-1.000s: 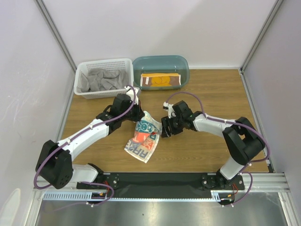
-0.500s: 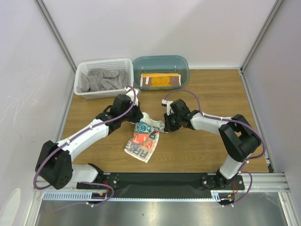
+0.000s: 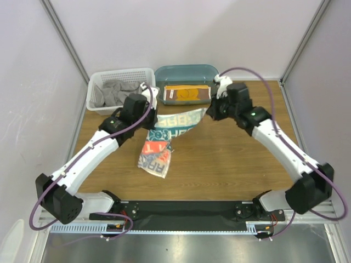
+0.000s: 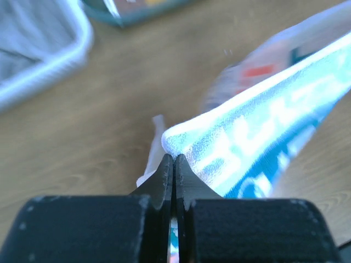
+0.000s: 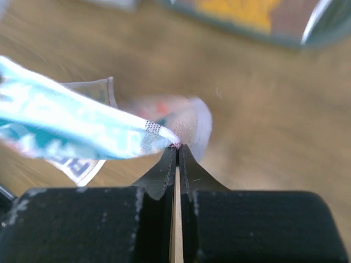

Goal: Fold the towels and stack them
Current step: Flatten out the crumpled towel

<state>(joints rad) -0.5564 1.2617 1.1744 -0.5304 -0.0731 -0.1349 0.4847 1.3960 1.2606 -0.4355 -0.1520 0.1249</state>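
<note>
Far left, the white basket [image 3: 120, 72] holds the grey towel [image 3: 112, 92] in a crumpled heap – unfolded, untouched as far as the top view shows.

Next over, the left tool [image 4: 174, 160] is clenched on one corner of the white printed towel [image 3: 176, 124]; its wrist cam shows the fingers pinched flat together with the cloth edge caught at the tips. The towel is stretched in the air between the two arms, over the back-middle of the tabletop [image 3: 241, 159]. Its lower part hangs down, and the bottom end lies rumpled on the wood near the centre.

Behind it, the teal tub [image 3: 186, 68] holds the brown and orange towel [image 3: 186, 94], lying flat as a neat rectangle – looks folded and put away, i.e. prob. the start of the stack.

On the right, the right tool [image 5: 176, 149] is also clamped shut on the opposite corner of the same towel, the cloth nipped between the tips.

Progress, by my read: approx. one of three done. The white towel is only spread for its fold; it needs laying out, folding and stacking, then the grey one too.
</note>
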